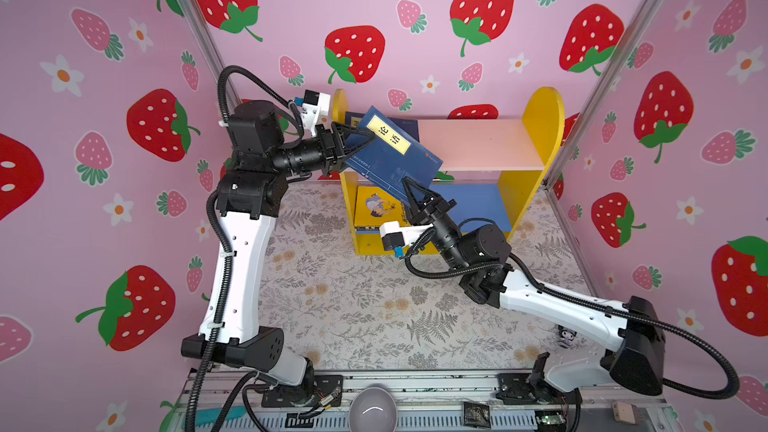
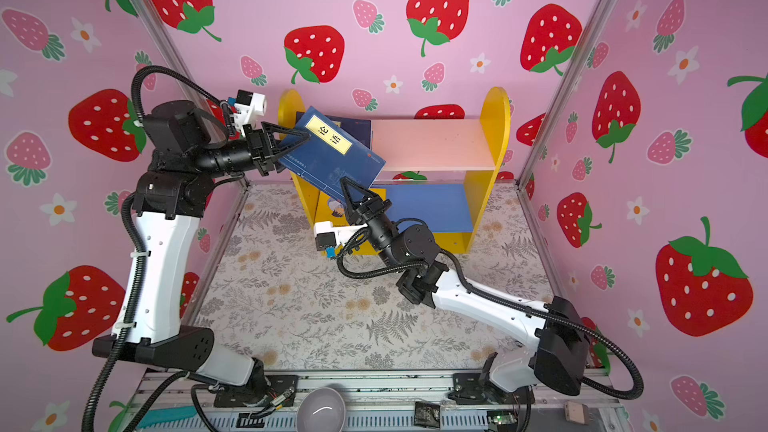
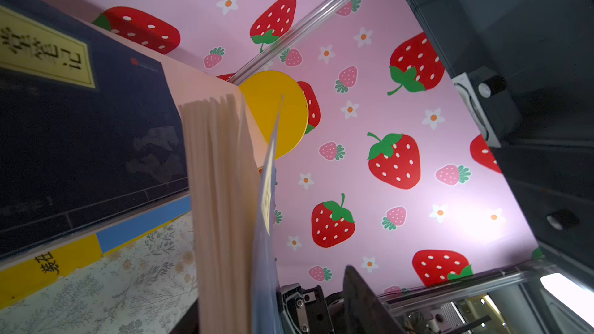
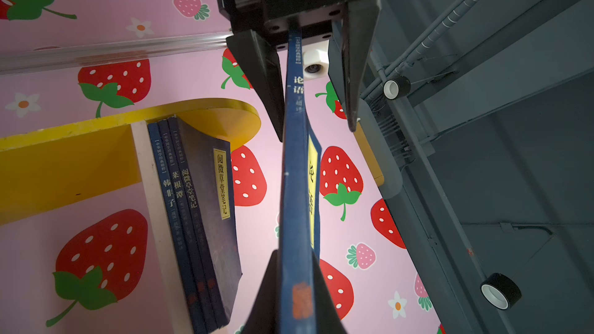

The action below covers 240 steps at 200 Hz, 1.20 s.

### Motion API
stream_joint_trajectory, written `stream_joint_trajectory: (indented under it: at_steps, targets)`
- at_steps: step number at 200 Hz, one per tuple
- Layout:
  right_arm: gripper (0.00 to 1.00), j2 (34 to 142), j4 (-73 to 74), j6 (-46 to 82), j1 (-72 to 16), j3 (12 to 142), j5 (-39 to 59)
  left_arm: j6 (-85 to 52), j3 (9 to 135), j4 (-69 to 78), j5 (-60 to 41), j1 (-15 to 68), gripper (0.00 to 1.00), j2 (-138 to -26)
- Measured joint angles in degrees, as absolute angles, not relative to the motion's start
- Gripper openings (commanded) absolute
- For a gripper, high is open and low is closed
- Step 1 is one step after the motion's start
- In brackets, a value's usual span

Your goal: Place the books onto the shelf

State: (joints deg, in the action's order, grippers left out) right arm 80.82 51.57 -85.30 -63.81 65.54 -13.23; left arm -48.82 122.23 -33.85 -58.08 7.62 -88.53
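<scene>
A navy book (image 1: 390, 151) with a cream title label hangs tilted in front of the shelf (image 1: 540, 118). My right gripper (image 1: 409, 193) is shut on the lower end of its spine (image 4: 295, 187). My left gripper (image 1: 361, 143) straddles the book's upper edge. In the right wrist view one left finger (image 4: 263, 85) lies against the book. The other finger (image 4: 353, 75) stands apart from it, so these jaws are open. Three navy books (image 4: 193, 204) lie flat in a stack at the left end of the pink upper board (image 1: 478, 143). A yellow book (image 1: 378, 207) lies on the blue lower board.
The shelf stands against the back wall on a floral cloth (image 1: 353, 305). Strawberry-print walls and metal posts (image 1: 582, 118) close in both sides. A grey bowl (image 1: 372, 409) and a small dark packet (image 1: 476, 413) lie at the front rail.
</scene>
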Motion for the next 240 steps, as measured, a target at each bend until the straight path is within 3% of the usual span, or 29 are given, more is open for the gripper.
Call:
stream_joint_trajectory:
  at_steps: [35,52,61,75,95,118,143,163,195,240]
  targets:
    - [0.00,80.82,51.90,-85.60,-64.03,65.54,-13.37,-46.68,122.41,-36.62,-56.49,7.73,0.15,-88.55]
    - [0.09,80.93,51.81,-86.67,-64.05,65.49,-13.52,-46.09,122.41,-37.12,-55.86,7.77,0.07,-88.33]
    - [0.20,81.06,52.07,-86.91,-64.05,65.39,-13.72,-45.84,122.41,-37.45,-55.53,7.77,0.02,-88.14]
    - [0.48,81.17,52.82,-86.74,-64.10,65.19,-14.28,-44.82,122.41,-38.13,-54.41,7.77,0.00,-87.61]
    - [0.72,81.14,53.45,-84.60,-64.14,65.19,-15.84,-42.96,122.41,-39.48,-52.07,7.68,0.00,-86.50]
    - [0.85,80.62,50.39,-78.46,-64.14,65.34,-18.61,-41.71,122.41,-40.32,-49.32,6.39,0.00,-84.77]
    - [1.00,78.43,37.87,-63.40,-63.59,68.64,-18.98,-42.48,122.19,-36.71,-46.74,3.88,0.00,-82.43]
    - [1.00,74.85,28.32,-46.37,-61.32,72.36,-13.30,-44.14,121.10,-30.50,-45.08,2.79,0.00,-80.47]
    - [1.00,69.63,20.43,-18.31,-52.60,78.85,4.64,-46.33,115.04,-18.57,-43.46,2.76,0.00,-76.05]
    - [0.96,76.49,27.66,19.40,-38.30,87.90,34.61,-47.51,108.68,-7.73,-43.59,2.79,0.00,-72.69]
